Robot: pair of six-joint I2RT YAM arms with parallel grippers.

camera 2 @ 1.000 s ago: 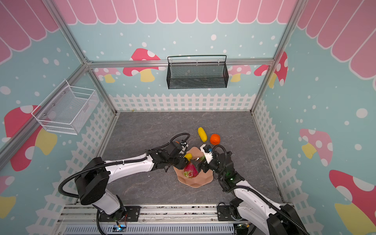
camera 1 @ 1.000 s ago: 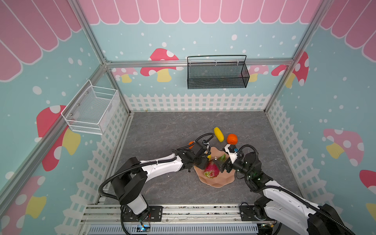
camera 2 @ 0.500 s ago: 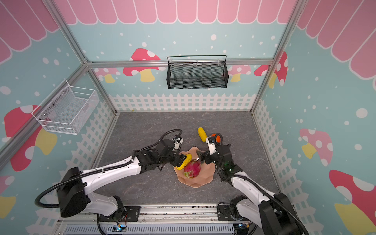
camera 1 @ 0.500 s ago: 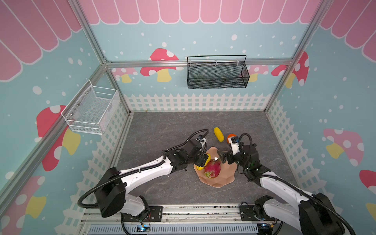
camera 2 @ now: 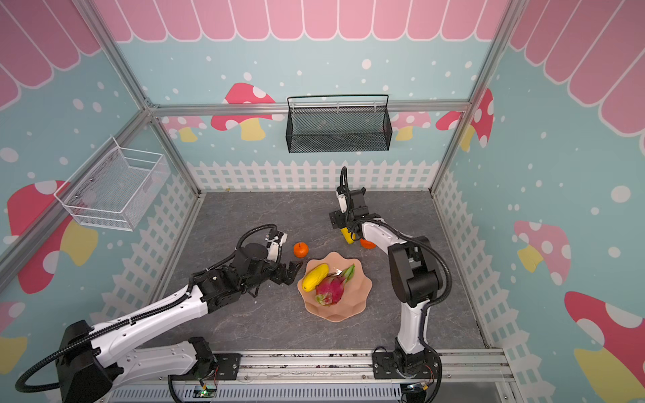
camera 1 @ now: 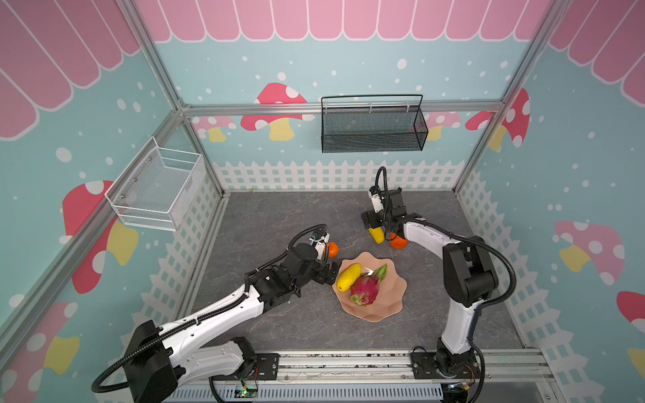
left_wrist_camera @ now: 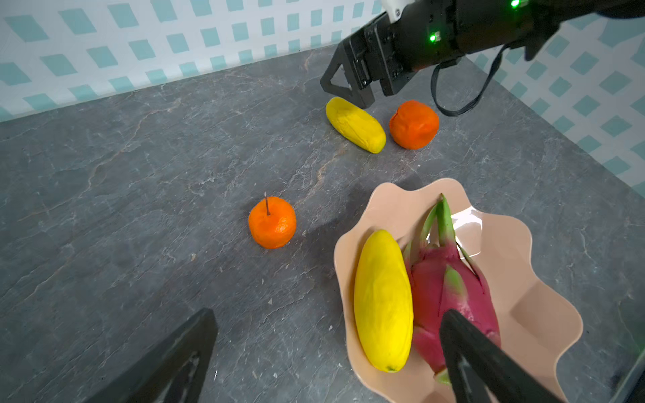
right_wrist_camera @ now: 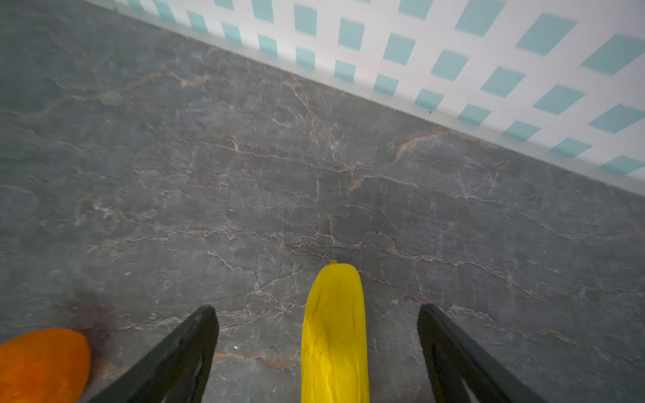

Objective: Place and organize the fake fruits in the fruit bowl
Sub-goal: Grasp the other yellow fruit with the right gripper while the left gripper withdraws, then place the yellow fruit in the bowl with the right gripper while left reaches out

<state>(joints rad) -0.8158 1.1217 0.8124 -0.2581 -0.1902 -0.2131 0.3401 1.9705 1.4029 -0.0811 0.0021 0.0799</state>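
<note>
Left pincer (camera 1: 328, 275) wide open — right pincer (right_wrist_camera: 317, 308) open too, pointed downward.

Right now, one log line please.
peach scalloped bowl: yellow oblong fruit, magenta dragon fruit; grey table: second yellow oblong fruit, two round oranges; left gripper: open, empty; right gripper: open above second yellow oblong fruit

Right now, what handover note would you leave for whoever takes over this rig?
Left gripper: jaws open, empty, beside the fruit bowl.
Right gripper: jaws open above the far mango on the table, not gripping.
Done: one mango and the dragon fruit lie in the bowl.
To do: far mango, the orange beside it, and the stemmed orange near the bowl's rim.
</note>
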